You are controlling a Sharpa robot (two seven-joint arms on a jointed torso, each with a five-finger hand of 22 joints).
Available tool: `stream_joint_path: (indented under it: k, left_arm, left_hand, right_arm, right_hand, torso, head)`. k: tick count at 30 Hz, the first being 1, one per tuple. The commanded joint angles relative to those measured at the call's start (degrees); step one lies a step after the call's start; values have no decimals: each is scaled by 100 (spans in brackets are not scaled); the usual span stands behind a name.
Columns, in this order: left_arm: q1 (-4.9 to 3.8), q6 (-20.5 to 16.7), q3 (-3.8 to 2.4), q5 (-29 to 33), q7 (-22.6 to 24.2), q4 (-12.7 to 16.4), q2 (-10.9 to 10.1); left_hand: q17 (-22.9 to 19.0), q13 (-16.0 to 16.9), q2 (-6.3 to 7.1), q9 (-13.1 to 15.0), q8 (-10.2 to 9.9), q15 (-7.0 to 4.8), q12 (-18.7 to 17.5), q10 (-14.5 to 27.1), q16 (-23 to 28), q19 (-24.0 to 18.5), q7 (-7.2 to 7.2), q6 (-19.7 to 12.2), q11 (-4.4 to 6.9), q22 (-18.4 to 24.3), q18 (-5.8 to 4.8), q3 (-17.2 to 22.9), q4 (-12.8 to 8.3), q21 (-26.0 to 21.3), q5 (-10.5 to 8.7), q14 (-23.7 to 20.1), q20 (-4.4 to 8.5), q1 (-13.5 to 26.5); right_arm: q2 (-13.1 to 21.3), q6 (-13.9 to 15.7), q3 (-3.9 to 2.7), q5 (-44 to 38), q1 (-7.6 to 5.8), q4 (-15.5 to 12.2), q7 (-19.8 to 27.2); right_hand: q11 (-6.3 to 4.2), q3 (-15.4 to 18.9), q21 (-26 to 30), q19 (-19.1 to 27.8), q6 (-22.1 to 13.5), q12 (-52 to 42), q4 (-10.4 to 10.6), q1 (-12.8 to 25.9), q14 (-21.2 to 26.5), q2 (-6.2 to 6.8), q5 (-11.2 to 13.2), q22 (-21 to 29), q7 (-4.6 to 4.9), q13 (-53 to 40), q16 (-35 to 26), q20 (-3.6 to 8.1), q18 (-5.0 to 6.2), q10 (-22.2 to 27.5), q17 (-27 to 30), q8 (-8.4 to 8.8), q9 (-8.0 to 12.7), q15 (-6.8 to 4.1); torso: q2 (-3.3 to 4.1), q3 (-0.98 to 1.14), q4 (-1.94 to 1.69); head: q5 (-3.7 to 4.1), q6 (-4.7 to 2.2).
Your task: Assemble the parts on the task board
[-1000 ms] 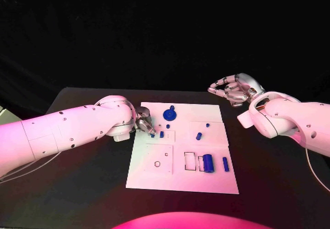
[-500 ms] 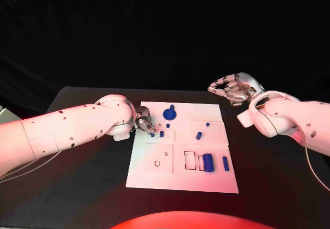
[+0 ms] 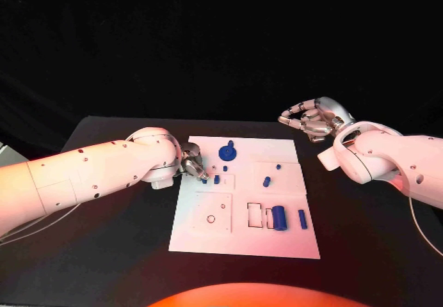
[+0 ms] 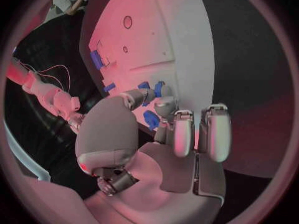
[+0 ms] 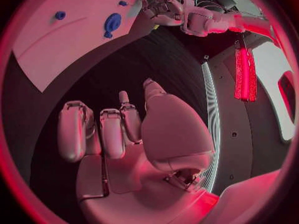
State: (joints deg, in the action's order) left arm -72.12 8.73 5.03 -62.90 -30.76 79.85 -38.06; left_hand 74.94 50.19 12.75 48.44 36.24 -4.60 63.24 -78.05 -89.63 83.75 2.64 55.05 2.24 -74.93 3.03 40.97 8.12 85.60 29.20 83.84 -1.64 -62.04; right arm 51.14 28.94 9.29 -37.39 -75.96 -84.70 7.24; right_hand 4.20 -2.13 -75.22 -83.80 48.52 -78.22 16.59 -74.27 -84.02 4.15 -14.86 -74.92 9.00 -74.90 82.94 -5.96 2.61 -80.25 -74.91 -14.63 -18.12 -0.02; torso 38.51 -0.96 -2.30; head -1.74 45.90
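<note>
As before, left hand (image 3: 191, 161) at task board (image 3: 242, 246) | right hand (image 3: 312, 119) unmoved

No text, label, brand or number can be read on the flat white task board (image 3: 244, 236); any fine marking may be too small to tell.

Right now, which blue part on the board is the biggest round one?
The disc-shaped blue part near the task board's far edge; the other blue parts are a thick cylinder and smaller pegs or bars.

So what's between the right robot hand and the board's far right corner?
Only bare black table. In the head view the right robot hand, fingers curled and holding nothing, hangs beyond the board.
</note>
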Motion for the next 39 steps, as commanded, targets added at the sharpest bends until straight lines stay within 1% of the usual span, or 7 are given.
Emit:
stream_joint_path:
  k: [1,4,10,15,17,25,39]
  left_arm:
    - [44,56,30,-71,-12,33,10]
    - [45,28,30,-99,-11,40,8]
    - [50,-24,30,-161,-6,62,2]
    - [55,-49,29,-210,2,89,-5]
    - [57,-50,29,-219,4,102,-10]
    - [69,-70,28,-247,-3,190,-47]
    - [90,-122,28,-566,-4,344,-130]
  left_hand:
    - [1506,-9,-59,8,32,-41,10,-51,-37,77,-94,138,16,-712,-101,872,-908,27,47,616,8,-53]
    - [1506,-11,-58,8,32,-42,8,-53,-37,73,-95,141,17,-707,-100,873,-913,24,53,616,9,-56]
    - [1506,-18,-58,7,32,-44,3,-56,-37,75,-96,145,19,-709,-101,874,-919,25,63,616,11,-60]
    - [1506,-24,-58,5,32,-46,-2,-59,-37,73,-97,151,20,-706,-100,876,-926,24,75,616,13,-65]
    - [1506,-24,-58,5,32,-46,-2,-59,-37,73,-97,151,20,-706,-100,876,-926,24,75,616,13,-65]
    - [1506,-43,-59,3,32,-48,-15,-61,-37,71,-98,158,22,-702,-99,879,-934,22,85,616,15,-70]
    - [1506,-54,-57,2,31,-49,-23,-61,-37,74,-98,160,23,-705,-100,878,-937,24,88,616,17,-71]
  right_arm:
    - [-7,-80,-1,-47,3,2,59]
    - [-12,-81,-1,-47,4,6,61]
    - [-15,-83,-1,-47,4,9,63]
    - [-18,-86,-1,-47,7,16,64]
    - [-20,-89,-1,-47,8,16,65]
    - [-19,-92,-1,-47,12,18,65]
    - [-13,-98,-1,-47,19,23,69]
  right_hand:
    - [-9,27,27,-13,-42,38,7,-5,-257,-58,-24,-559,0,-376,-24,36,74,16,-134,-29,-9,-29]
    - [-10,32,40,-11,-46,42,6,-12,-256,-67,-30,-553,0,-369,-30,38,76,17,-129,-36,-8,-30]
    - [-10,32,40,-11,-46,42,6,-12,-256,-67,-30,-553,0,-369,-30,38,76,17,-129,-36,-8,-30]
    - [-10,32,40,-11,-46,42,6,-12,-256,-67,-30,-553,0,-369,-30,38,76,17,-129,-36,-8,-30]
    - [-10,32,40,-11,-46,42,6,-12,-256,-67,-30,-553,0,-369,-30,38,76,17,-129,-36,-8,-30]
    - [-10,32,40,-11,-46,42,6,-12,-256,-67,-30,-553,0,-369,-30,38,76,17,-129,-36,-8,-30]
    - [-10,32,40,-11,-46,42,6,-12,-256,-67,-30,-553,0,-369,-30,38,76,17,-129,-36,-8,-30]
  torso:
    - [-2,-1,4]
    - [-5,-1,1]
    - [1,-2,-1]
    - [1,-3,7]
    - [1,-2,8]
    - [1,-1,-2]
    - [1,0,2]
  head:
    - [6,2]
    - [6,5]
    - [-2,-16]
    - [2,3]
    - [-6,-5]
    - [5,27]
    - [-7,36]
